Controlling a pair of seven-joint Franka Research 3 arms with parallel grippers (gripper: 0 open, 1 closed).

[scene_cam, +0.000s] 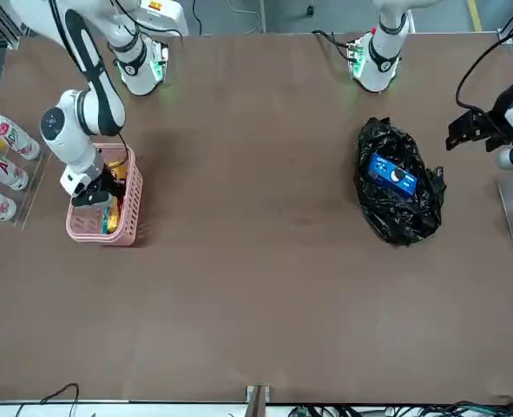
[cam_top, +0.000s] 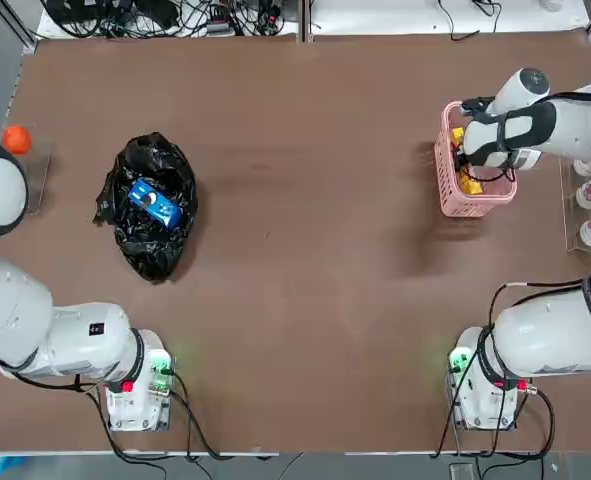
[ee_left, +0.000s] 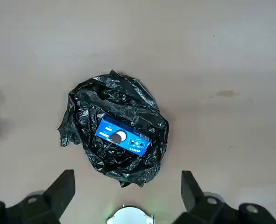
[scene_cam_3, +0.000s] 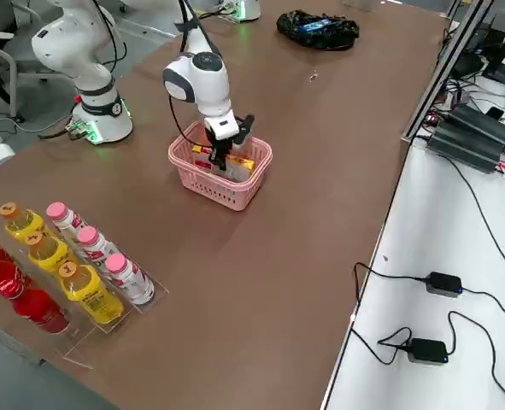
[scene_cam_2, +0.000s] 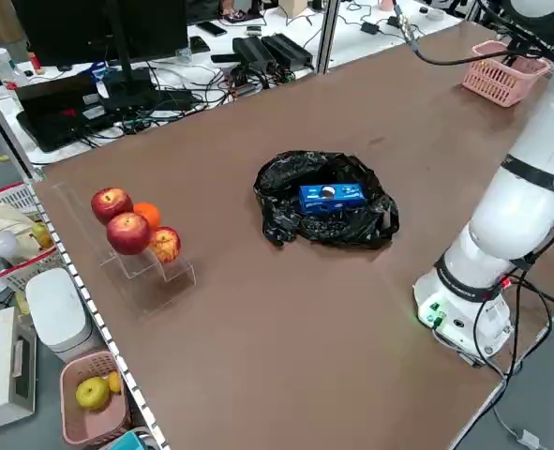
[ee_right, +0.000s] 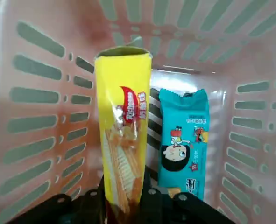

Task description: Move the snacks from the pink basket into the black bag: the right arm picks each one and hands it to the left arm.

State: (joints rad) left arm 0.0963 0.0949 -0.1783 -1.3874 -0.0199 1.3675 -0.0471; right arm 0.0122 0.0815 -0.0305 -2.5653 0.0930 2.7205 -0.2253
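Lift packet (ee_right: 123, 93) straight from 2-o'clock basket (cam_top: 467, 208) with right gripper (ee_right: 127, 186) pinched on it, toward wide, empty left gripper (ee_left: 128, 173) at 10 o'clock.

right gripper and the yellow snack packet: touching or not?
Touching: the right wrist view shows the right gripper shut on the yellow packet's lower part.

So the black bag (ee_left: 116, 100) is thin glossy plastic, all crinkled, while the tabletop (cam_top: 305, 330) looks smooth and mostly matt. Pink basket (scene_cam_3: 222, 190) is smooth plastic with a soft sheen, and the teal packet (ee_right: 184, 149) has a shiny wrapper.
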